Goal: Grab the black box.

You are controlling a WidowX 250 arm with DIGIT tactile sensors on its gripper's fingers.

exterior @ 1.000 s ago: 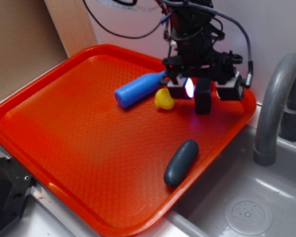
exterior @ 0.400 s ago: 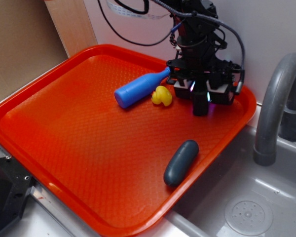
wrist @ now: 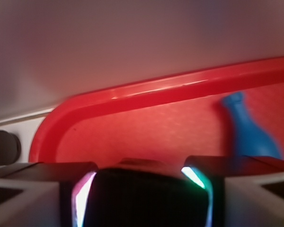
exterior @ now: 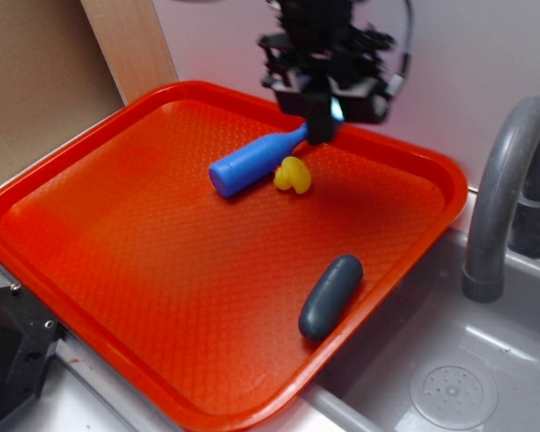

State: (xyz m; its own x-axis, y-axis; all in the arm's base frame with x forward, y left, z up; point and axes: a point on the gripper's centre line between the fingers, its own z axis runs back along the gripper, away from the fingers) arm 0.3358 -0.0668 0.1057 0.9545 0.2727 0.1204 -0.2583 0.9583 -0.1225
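My gripper is shut on the black box and holds it in the air above the far side of the red tray. The box hangs just over the neck of the blue bottle. In the wrist view the black box fills the gap between my two lit fingers, and my gripper looks across the tray rim with the blue bottle at the right.
A yellow duck lies beside the bottle. A dark grey-blue capsule rests near the tray's right edge. A grey faucet and a sink are to the right, cardboard to the left.
The gripper shut on the black box near the tray's far right corner, then rose and shifted left with it. The bottle and capsule stayed in place; the duck turned and shifted slightly left.
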